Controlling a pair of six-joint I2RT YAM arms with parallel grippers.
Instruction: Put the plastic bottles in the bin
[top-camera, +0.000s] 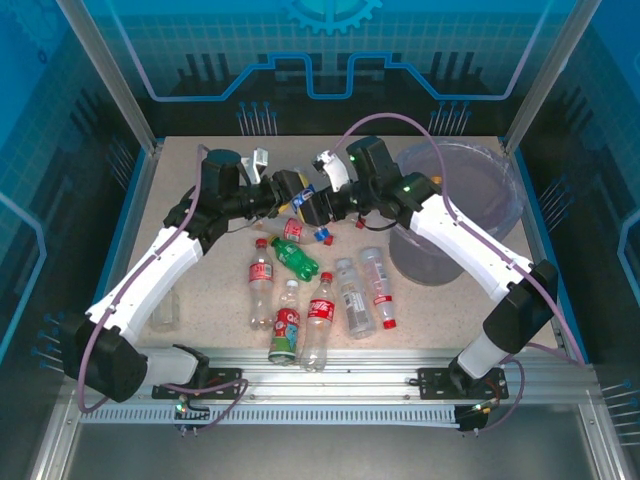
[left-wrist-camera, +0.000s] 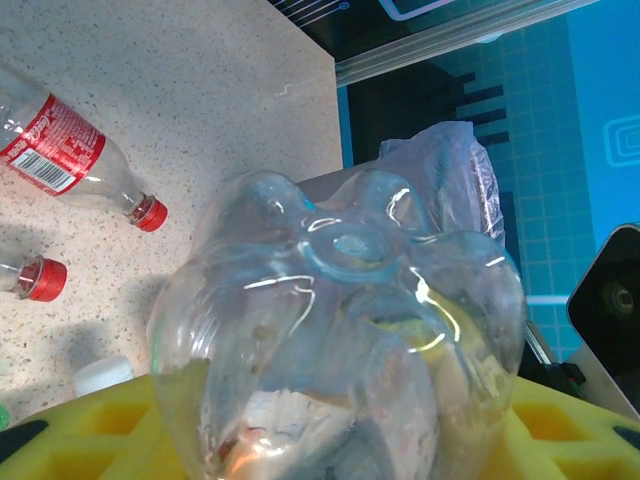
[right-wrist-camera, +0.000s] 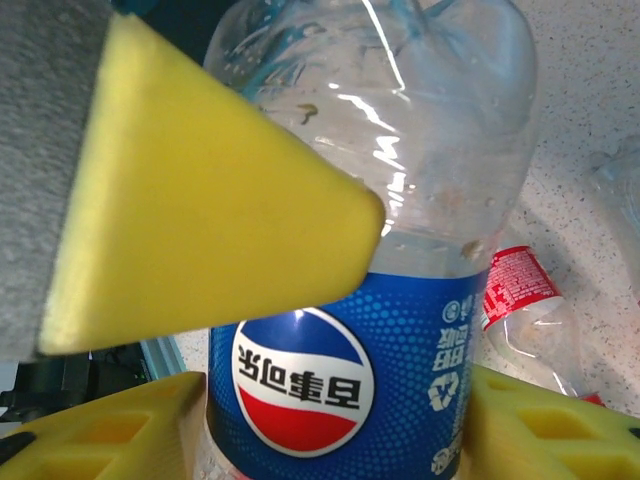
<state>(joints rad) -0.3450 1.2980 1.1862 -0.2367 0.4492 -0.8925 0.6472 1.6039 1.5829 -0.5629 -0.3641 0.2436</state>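
The left tool (left-wrist-camera: 320, 440) and the right tool (right-wrist-camera: 335, 430) both grasp the blue-labelled bottle (right-wrist-camera: 340, 400) over the far middle of the counter (top-camera: 420, 310). The left tool holds it near its base, the right at its label. The bin (top-camera: 505, 170) stands at 3 o'clock from the bottle, and the right arm's forearm crosses the bin's near wall. At 6 o'clock lie the green bottle (top-camera: 295, 257) and several red-labelled bottles (top-camera: 261, 285).

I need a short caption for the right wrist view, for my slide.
Right hand closed around a blue-labelled bottle, with the speckled table behind.
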